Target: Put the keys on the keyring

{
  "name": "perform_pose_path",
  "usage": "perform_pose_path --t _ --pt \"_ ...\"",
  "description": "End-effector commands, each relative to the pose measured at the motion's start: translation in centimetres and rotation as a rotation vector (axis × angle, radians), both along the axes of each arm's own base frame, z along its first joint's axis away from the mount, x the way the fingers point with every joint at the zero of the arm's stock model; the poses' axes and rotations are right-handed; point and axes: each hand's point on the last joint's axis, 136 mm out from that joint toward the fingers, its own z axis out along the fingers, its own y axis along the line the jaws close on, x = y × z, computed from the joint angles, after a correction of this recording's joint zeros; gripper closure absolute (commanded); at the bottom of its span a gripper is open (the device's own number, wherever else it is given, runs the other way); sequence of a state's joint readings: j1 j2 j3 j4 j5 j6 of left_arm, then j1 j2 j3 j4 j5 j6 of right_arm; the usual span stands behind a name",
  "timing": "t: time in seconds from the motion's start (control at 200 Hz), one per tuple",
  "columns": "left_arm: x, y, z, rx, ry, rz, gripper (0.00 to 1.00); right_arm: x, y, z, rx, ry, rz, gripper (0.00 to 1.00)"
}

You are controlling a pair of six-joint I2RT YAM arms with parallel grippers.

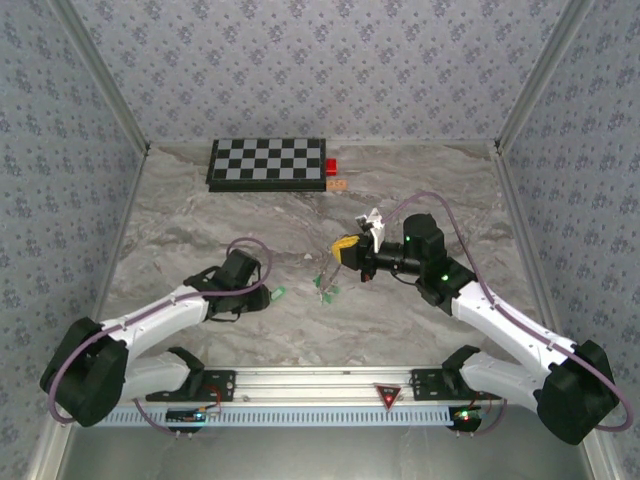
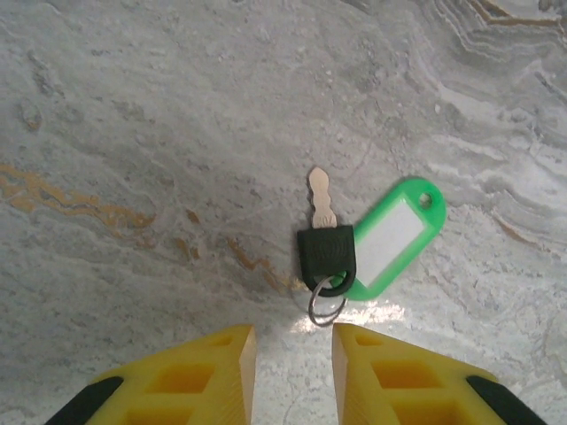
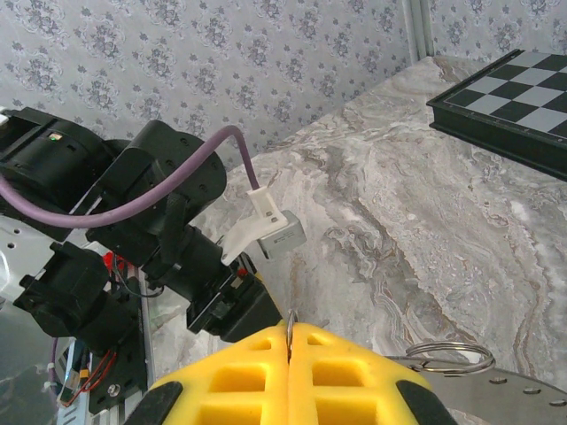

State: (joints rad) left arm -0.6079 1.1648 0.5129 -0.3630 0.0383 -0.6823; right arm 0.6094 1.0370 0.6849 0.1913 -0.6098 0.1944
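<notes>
The left gripper (image 2: 292, 338) has its jaws spread. A key (image 2: 324, 248) lies flat on the worktop (image 2: 133, 133) just beyond the gap, touching neither yellow finger. It has a black head and a pale metal shaft pointing away from me. A small split ring (image 2: 326, 305) sits at the end nearest the jaws, and a green tag (image 2: 397, 232) with a white label fans out to the right. From above, that key (image 1: 280, 293) sits just off the tip of the left gripper (image 1: 263, 290).

The right gripper (image 3: 291, 335) has its jaws pressed together, with a thin wire loop (image 3: 291, 317) poking up out of the seam. Just to the right, a second split ring (image 3: 447, 356) rests against a flat grey band with small holes, which I take for the keyring (image 3: 523, 388). I cannot tell whether the jaws grip that band. In the top view the right gripper (image 1: 347, 250) is near the middle of the worktop. Three more green tags (image 1: 323, 287) show on its near side, too small for me to tell whether they hang or lie.

I count four green tags in all. There is also one chessboard (image 1: 268, 163), one red block (image 1: 331, 166) and one tan piece (image 1: 336, 184).

Patterned walls (image 1: 300, 60) close three sides. The chessboard sits against the far wall, with the red block at its right end and the tan piece just nearer me. Open marble lies between the board and both grippers, and out along the left and right edges.
</notes>
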Motion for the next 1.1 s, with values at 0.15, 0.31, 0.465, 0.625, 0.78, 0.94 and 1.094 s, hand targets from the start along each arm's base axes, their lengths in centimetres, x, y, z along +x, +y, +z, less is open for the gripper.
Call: perform_pose_path --t 0.15,0.31,0.465,0.625,0.78,0.94,1.094 --pt "0.7 -0.9 -0.2 -0.085 0.029 -0.041 0.72 -0.3 0.3 1.3 0.038 -0.029 0.02 1.0" --pt "0.7 -1.1 -0.9 -0.085 0.056 -0.062 0.73 -0.4 0.3 1.2 0.037 -0.027 0.02 1.0" --pt "0.8 -1.4 -1.5 -0.082 0.075 -0.083 0.75 -0.3 0.3 1.2 0.036 -0.027 0.021 1.0" --pt "1.2 -1.4 -1.4 -0.081 0.061 -0.082 0.75 -0.3 0.3 1.3 0.036 -0.027 0.02 1.0" --pt "1.4 -2.2 -0.7 -0.12 0.049 -0.102 0.76 -0.3 0.3 1.2 0.036 -0.026 0.02 1.0" --pt "1.3 -2.4 -0.5 -0.135 0.044 -0.116 0.76 -0.3 0.4 1.2 0.036 -0.026 0.019 1.0" --pt "1.4 -2.7 -0.3 -0.146 0.033 -0.123 0.76 -0.3 0.4 1.2 0.035 -0.024 0.02 1.0"
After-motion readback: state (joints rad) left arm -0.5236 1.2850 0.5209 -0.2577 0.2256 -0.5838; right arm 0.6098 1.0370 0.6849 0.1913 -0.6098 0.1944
